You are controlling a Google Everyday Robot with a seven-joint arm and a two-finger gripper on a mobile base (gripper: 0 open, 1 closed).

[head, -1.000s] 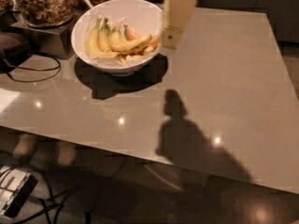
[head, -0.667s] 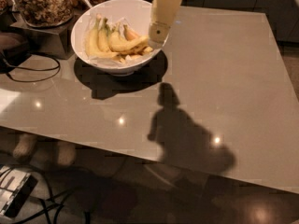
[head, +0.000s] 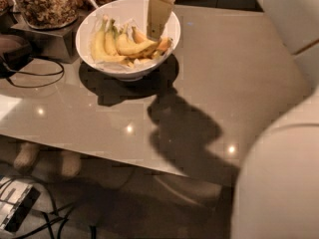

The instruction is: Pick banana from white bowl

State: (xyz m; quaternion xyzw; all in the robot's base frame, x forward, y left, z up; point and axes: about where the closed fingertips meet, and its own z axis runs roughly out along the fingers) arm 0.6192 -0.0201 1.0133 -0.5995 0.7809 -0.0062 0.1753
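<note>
On the surface (head: 224, 83), the bowl (head: 122, 71) holds the banana (head: 97, 46) at its left, touching the others. The gripper (head: 156, 31) hangs over the bowl's right side; I cannot tell if it is open or closed. Dropping there, it might catch the orange-tinged banana (head: 163, 44) or knock the rim.

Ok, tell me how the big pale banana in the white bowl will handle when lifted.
The banana looks plump and firm, so probably stiff, not floppy. Its curved, smooth skin may let it twist or slip in a grasp. It lies against other bananas in the white bowl, so lifting it could nudge them. The gripper hangs over the bowl's right side.
</note>
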